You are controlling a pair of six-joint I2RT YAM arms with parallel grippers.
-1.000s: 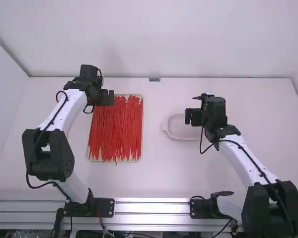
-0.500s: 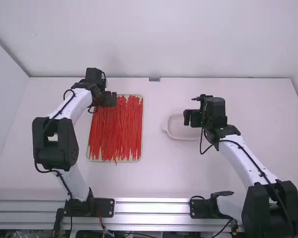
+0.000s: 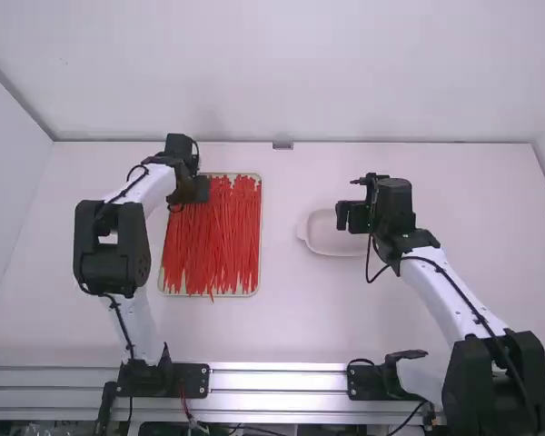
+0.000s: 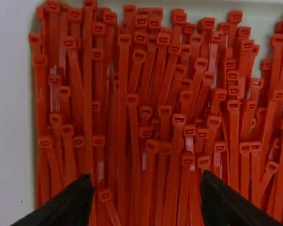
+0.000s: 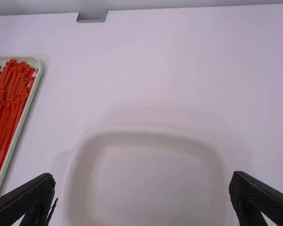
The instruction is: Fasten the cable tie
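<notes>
Dozens of red cable ties [image 3: 213, 236] lie packed side by side in the pale tray [image 3: 209, 294], their heads toward the far end, none lifted out yet. Over the last second the left arm [image 3: 136, 195] has folded its elbow in toward the tray, and the left gripper [image 3: 189, 189] has settled a little lower over the tray's far left corner. Its jaws stand wide apart above a band of tie heads, with nothing between them. This looks like lining up to pick a single tie, which may be awkward since the ties overlap closely. The right gripper [image 3: 354, 213] has not moved: it hangs spread open over the white dish [image 3: 322, 238], well apart from the tray
</notes>
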